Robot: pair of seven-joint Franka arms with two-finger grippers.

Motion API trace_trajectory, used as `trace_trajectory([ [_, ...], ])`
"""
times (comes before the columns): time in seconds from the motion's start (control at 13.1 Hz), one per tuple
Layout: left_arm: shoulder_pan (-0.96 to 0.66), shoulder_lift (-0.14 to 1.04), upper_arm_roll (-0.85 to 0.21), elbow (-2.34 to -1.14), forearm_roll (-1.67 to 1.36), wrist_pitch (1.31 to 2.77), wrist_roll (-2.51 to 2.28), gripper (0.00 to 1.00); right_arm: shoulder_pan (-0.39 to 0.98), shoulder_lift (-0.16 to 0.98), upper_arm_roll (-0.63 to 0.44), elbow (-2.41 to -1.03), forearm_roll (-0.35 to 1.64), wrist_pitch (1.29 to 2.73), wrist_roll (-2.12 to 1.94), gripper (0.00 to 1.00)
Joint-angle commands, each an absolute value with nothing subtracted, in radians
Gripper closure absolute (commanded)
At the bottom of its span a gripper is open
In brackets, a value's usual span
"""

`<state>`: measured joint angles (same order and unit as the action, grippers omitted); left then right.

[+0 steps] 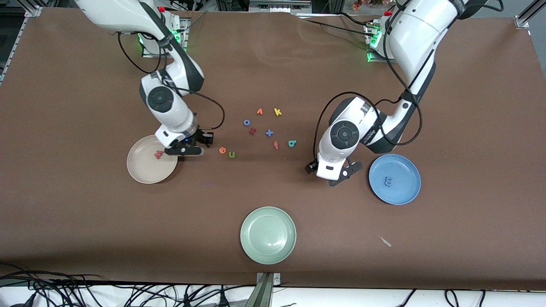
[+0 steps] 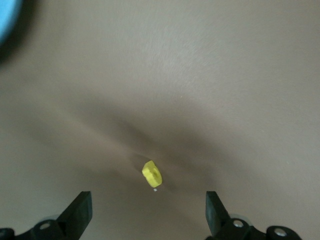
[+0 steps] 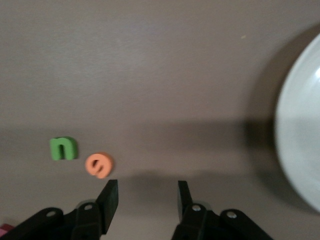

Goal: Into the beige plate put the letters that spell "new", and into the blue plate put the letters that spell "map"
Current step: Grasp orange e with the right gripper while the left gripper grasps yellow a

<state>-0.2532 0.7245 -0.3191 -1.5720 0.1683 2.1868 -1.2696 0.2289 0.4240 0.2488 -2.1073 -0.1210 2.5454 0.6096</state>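
A salmon-pink w (image 1: pixel 158 154) lies in the beige plate (image 1: pixel 145 175). Beside that plate's rim, my right gripper (image 1: pixel 193 147) (image 3: pixel 147 200) hangs low and open, holding nothing. The orange e (image 1: pixel 222 150) (image 3: pixel 98 164) and the green n (image 1: pixel 231 154) (image 3: pixel 63 148) lie on the table just past its fingers. In the blue plate (image 1: pixel 405 194) (image 2: pixel 7 20) rests a dull blue m (image 1: pixel 387 181). Next to it my left gripper (image 1: pixel 343 175) (image 2: pixel 150 215) stands wide open over the table, with the yellow a (image 2: pixel 151 173) just ahead of its fingertips. The teal p (image 1: pixel 292 143) lies mid-table.
More letters lie mid-table: a yellow k (image 1: pixel 277 112), an orange v (image 1: pixel 259 111), a blue o (image 1: pixel 246 123), a red f (image 1: pixel 276 145), a blue x (image 1: pixel 269 133). A pale green plate (image 1: pixel 268 251) sits nearest the front camera. A pale plate rim (image 3: pixel 300 150) shows in the right wrist view.
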Motion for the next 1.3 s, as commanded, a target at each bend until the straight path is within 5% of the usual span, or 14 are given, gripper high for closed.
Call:
trace_trajectory([
  [0.0, -0.25, 0.752, -0.314, -1.575, 0.143, 2.242, -1.342, 0.09, 0.258, 0.508, 0.256, -2.027, -0.11, 2.56, 0.707, 0.43],
  [0.08, -0.255, 0.767, -0.314, -1.575, 0.141, 2.256, -1.36, 0.15, 0.267, 0.515, 0.256, -2.023, -0.107, 2.578, 0.71, 0.43],
  [0.15, -0.253, 0.773, -0.314, -1.58, 0.143, 2.256, -1.364, 0.32, 0.271, 0.525, 0.256, -2.023, -0.106, 2.595, 0.71, 0.43],
  [0.54, -0.245, 0.782, -0.314, -1.601, 0.143, 2.263, -1.364, 0.51, 0.279, 0.561, 0.256, -2.031, -0.117, 2.646, 0.712, 0.41],
  [0.77, -0.242, 0.782, -0.316, -1.601, 0.141, 2.263, -1.364, 0.98, 0.284, 0.577, 0.256, -2.049, -0.126, 2.684, 0.709, 0.42],
  [0.99, -0.241, 0.77, -0.314, -1.588, 0.143, 2.25, -1.362, 1.0, 0.282, 0.575, 0.255, -2.059, -0.129, 2.691, 0.698, 0.5],
  [1.22, -0.221, 0.697, -0.314, -1.578, 0.158, 2.133, -1.324, 1.0, 0.282, 0.562, 0.247, -2.072, -0.149, 2.683, 0.671, 0.8],
])
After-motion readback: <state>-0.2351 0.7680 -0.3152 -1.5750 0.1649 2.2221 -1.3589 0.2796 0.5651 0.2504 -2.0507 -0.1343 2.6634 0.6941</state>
